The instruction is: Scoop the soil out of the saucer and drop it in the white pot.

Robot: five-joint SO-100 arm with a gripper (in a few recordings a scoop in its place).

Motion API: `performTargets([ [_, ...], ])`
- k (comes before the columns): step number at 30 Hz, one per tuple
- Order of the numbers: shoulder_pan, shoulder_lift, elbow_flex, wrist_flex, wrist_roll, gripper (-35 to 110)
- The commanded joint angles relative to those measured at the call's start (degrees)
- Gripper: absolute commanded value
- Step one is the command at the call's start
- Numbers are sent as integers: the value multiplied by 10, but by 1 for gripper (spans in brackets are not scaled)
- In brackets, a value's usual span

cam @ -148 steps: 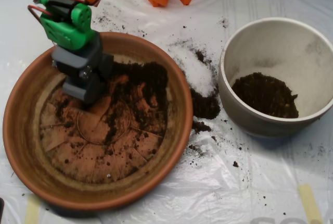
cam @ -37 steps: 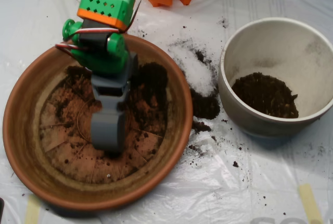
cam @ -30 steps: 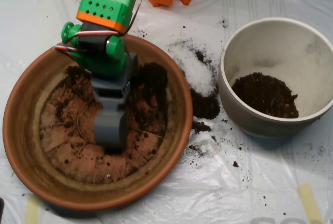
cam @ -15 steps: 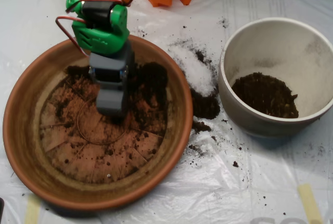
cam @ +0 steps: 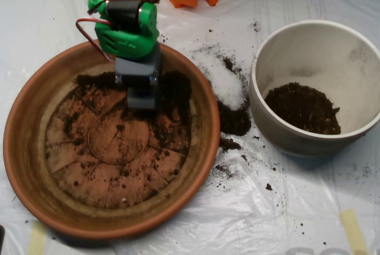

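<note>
My scoop [cam: 142, 92] down inside saucer [cam: 35, 178], upper middle of floor, tip at soil [cam: 175, 98] heaped against upper right wall. Scoop shells together. Thin soil scatter across saucer floor. White pot [cam: 279, 130] at right, apart from saucer, soil mound inside.

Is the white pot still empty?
No, the white pot already holds a dark mound of soil on its floor.
</note>
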Motion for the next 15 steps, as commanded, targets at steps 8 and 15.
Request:
performTargets([
  [8, -32, 56, -11, 31, 8, -1],
  [15, -71, 155, -24, 54, 31, -1],
])
